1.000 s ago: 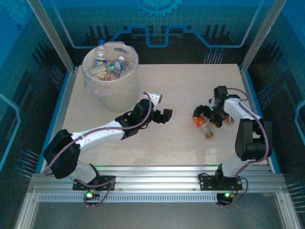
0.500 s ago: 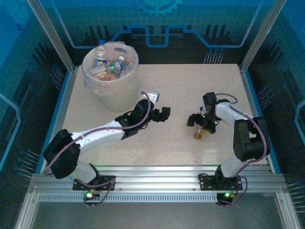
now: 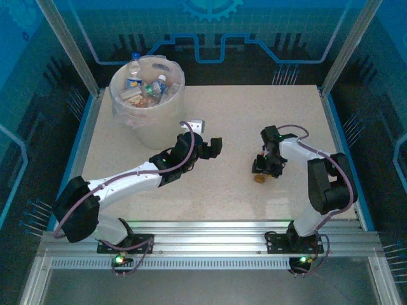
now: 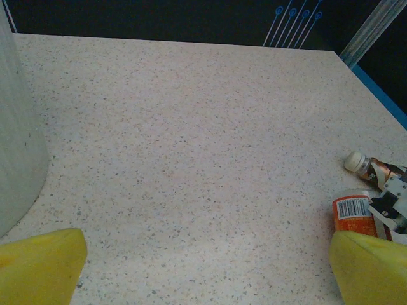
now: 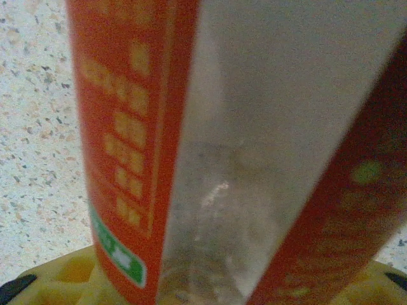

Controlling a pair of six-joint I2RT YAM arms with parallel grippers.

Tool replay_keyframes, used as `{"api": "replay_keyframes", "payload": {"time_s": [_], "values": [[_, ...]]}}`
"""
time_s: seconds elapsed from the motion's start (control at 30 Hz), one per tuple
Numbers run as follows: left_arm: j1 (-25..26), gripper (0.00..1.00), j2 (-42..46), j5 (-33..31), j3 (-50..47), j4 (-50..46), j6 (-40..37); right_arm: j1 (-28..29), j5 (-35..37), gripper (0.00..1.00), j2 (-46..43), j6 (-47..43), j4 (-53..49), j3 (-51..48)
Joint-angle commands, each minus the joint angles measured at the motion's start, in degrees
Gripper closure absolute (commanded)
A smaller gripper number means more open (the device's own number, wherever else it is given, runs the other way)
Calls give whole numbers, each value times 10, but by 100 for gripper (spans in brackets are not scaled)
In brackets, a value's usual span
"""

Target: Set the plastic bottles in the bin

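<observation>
Speckled table [image 3: 241, 121], wide and flat. Bin [image 3: 156, 130] stands upright at the far left corner, with bottles [image 3: 147, 88] heaped inside almost to the rim. Left gripper [image 3: 213, 147] sits out over the table's middle, just right of the bin; its yellow fingers [image 4: 38, 267] are spread wide with nothing between them. Right gripper [image 3: 264, 166] is low, right of centre, well apart from the bin. Its jaws are clamped on an orange bottle [image 4: 351, 216] down at the tabletop: orange label, clear body.
</observation>
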State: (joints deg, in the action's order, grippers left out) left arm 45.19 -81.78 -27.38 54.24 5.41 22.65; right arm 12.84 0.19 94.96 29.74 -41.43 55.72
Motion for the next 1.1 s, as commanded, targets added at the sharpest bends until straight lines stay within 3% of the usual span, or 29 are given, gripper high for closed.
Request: {"api": "replay_keyframes", "payload": {"time_s": [0.0,0.13,0.33,0.63,0.77,1.07], "values": [[3,1,16,-19,1,0,18,14,20,62,-4,-5,9,-1],[2,1,26,-23,1,-2,20,36,25,69,-38,-19,24,-3],[-13,1,60,12,0,-5,42,105,26,70,-147,-61,83,-12],[-76,1,139,240,-40,84,43,145,-146,69,-274,-83,261,-30],[-98,1,149,350,-24,91,38,161,-210,69,-270,-87,308,-14],[-112,1,109,494,19,142,57,208,-296,69,-242,-116,314,44]]}}
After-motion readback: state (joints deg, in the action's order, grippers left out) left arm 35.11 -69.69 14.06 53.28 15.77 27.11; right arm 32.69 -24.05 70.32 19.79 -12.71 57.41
